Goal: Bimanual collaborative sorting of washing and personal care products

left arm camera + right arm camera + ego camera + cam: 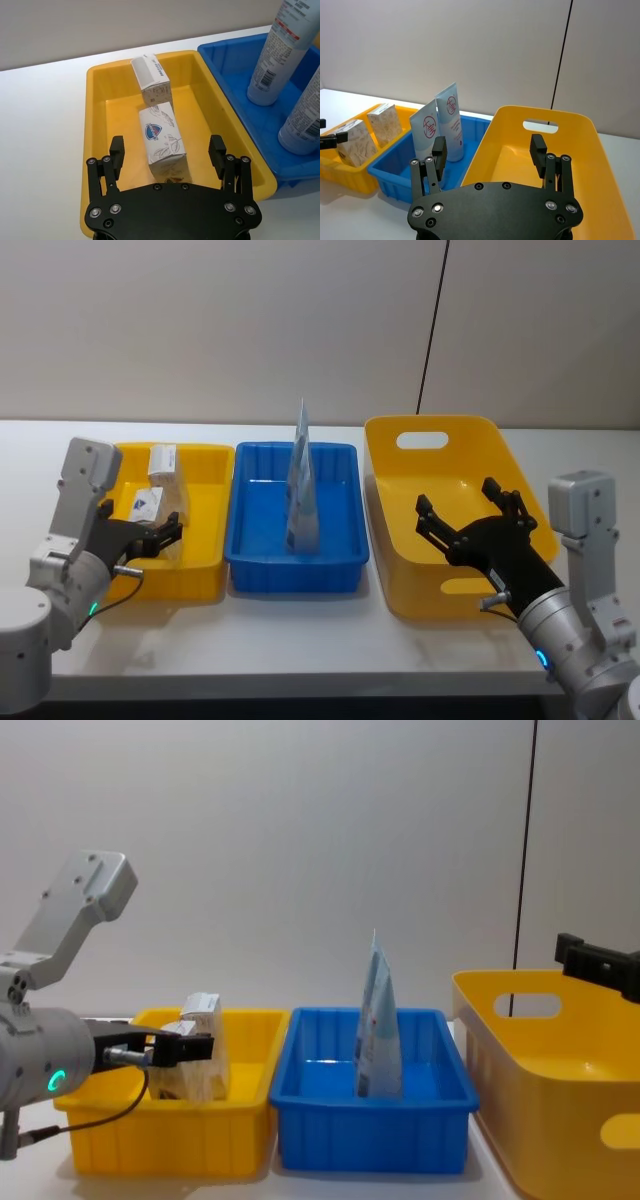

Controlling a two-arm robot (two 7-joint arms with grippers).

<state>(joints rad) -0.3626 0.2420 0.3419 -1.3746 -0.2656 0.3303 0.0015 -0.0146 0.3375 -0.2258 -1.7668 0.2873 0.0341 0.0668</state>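
A: Three containers sit in a row on the white bench (300, 640): a yellow tray (190, 580) at 9 o'clock, a blue tray (295, 575) dead centre, and a big yellow basket (455, 468) with handle holes at 3 o'clock.

B: And look at the left gripper (163, 535)! It's low at the yellow tray's 6 o'clock end, black jaws spread wide, nothing held between them.

A: Right ahead of it lies the marbled pack (162, 140), grey-white with a blue shield label, stretched lengthways on the tray floor. From the wrist camera the jaws line up to either side of its near end. Whether they touch it, I can't tell.

B: At the pack's 12 o'clock stands the small box (150, 77), up at the tray's far end and just beside the pack.

A: Over to the blue tray now. Two pale-blue tubes (449, 117) stand upright on their caps near the middle of the tray. They're side by side with their round red logos showing.

B: From the chest camera they taper to thin flat tips, well above the tray's rim.

A: And at 3 o'clock?

B: The right gripper (488, 145) hovers over the yellow basket's 6 o'clock half, above the rim. Its jaws are wide apart as well, carrying nothing, and point toward the handle hole at the basket's 12 o'clock wall.
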